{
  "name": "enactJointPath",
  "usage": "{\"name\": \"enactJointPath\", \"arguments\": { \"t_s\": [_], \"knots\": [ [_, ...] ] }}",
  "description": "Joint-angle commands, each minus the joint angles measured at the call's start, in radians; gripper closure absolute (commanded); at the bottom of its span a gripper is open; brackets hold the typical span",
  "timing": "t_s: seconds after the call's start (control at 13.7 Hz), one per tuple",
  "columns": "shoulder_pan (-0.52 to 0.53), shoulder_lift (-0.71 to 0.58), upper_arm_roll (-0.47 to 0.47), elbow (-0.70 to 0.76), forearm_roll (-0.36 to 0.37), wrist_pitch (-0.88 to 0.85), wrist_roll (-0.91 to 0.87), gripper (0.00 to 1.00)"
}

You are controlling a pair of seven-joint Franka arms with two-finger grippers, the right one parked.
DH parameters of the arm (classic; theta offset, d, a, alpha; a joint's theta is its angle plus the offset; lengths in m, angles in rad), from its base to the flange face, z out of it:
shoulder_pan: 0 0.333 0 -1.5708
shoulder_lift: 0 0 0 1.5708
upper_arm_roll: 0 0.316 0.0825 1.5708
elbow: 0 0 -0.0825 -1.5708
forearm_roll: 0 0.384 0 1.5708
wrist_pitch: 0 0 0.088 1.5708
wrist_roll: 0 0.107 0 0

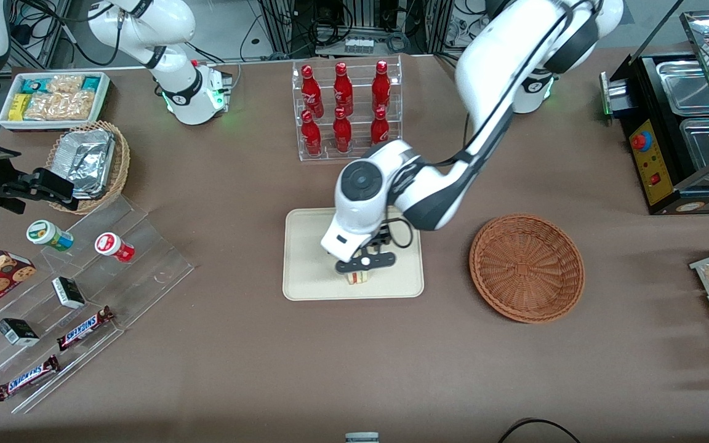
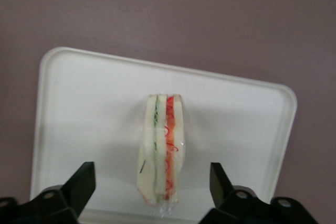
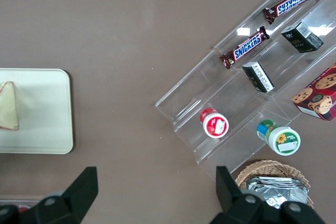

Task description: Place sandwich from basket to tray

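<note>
End effector [image 1: 362, 266] well above the tray [image 1: 305, 246], centre of the front view, high above the sandwich. In the wrist view its fingers [image 2: 79, 184] are spread wide, one on each side of the sandwich [image 2: 161, 150], clear daylight between pads and bread. Nothing pinched.

Sandwich sits on the tray, on edge, filling stripes facing the wrist camera, near the middle of the tray. From the parked arm's wrist it shows lying on the tray surface, at the left edge of that frame.

Basket [image 1: 527, 267] empty, right of centre in the front view, on the table [image 1: 207, 344], apart from the tray.

Judgement: placement looks done; what remains is the retreat.

Risks:
- Wedge is narrow and stands on a thin side. A finger brushing it could topple it.
- It sits away from the rim. Only a long sideways drag could push it over the low edge onto the table.
</note>
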Motion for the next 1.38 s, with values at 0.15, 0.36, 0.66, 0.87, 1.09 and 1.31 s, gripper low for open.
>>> {"name": "enactJointPath", "arguments": {
  "t_s": [0.15,0.36,0.66,0.87,1.09,1.31],
  "knots": [
    [0.149,-0.253,0.003,-0.106,-0.109,-0.231,-0.029,0.01],
    [0.284,-0.340,0.003,-0.133,-0.116,-0.360,-0.010,0.01],
    [0.510,-0.474,0.003,-0.193,-0.116,-0.528,0.281,0.01],
    [0.621,-0.604,0.003,-0.300,-0.116,-0.549,0.456,0.01],
    [0.659,-0.759,0.005,-0.460,-0.139,-0.538,0.537,0.01],
    [0.669,-0.871,0.038,-0.582,-0.153,-0.538,0.657,0.01]
  ]
}}
